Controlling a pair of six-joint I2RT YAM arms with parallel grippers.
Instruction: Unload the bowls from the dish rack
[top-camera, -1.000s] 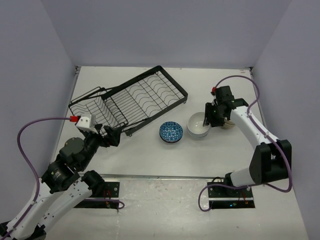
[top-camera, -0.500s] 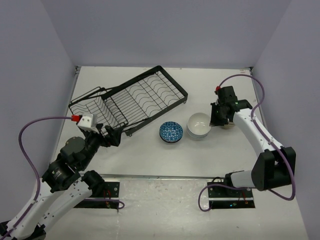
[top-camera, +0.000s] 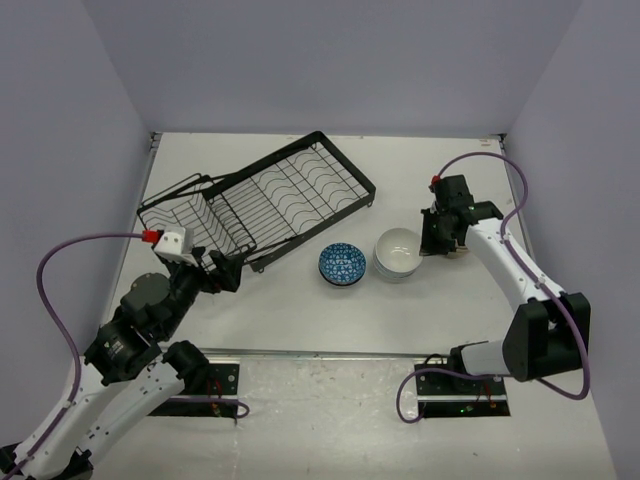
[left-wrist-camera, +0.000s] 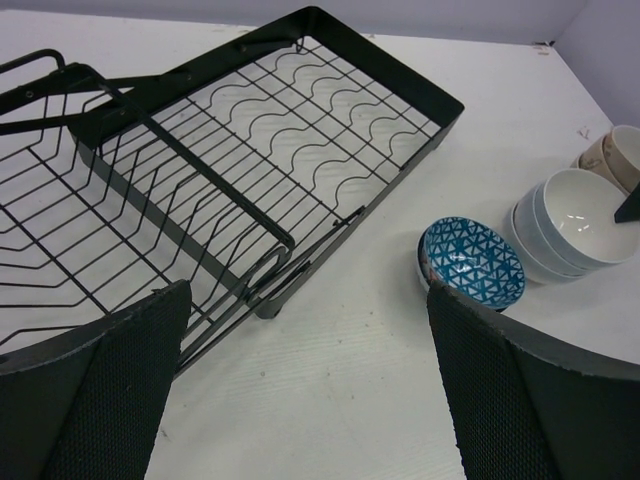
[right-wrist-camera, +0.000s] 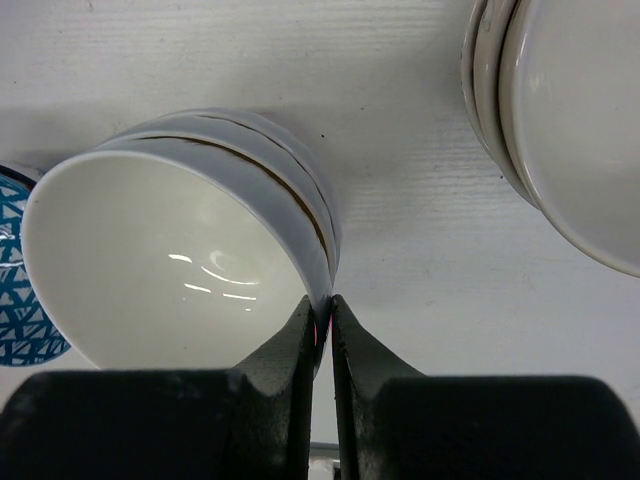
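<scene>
The black wire dish rack (top-camera: 262, 196) lies slanted at the back left, and no bowl shows in it (left-wrist-camera: 250, 150). A blue-and-white patterned bowl (top-camera: 342, 263) (left-wrist-camera: 472, 262) sits on the table in front of it. Right of it stands a stack of white bowls (top-camera: 397, 250) (left-wrist-camera: 575, 215) (right-wrist-camera: 170, 270). My right gripper (top-camera: 426, 242) (right-wrist-camera: 321, 305) is shut on the right rim of the top white bowl. Beige bowls (top-camera: 457, 249) (left-wrist-camera: 612, 155) (right-wrist-camera: 570, 120) sit stacked further right, partly under that arm. My left gripper (top-camera: 225, 270) (left-wrist-camera: 306, 290) hovers open near the rack's front corner, holding nothing.
Purple-grey walls close in the table on the left, back and right. The right arm's cable (top-camera: 480, 160) loops above the beige stack. The table's near edge (top-camera: 330, 352) runs just ahead of both arm bases.
My right gripper has shifted slightly right, from over the white bowl to its right rim, and its jaws have closed on that rim. The left arm and the rack have not moved.
</scene>
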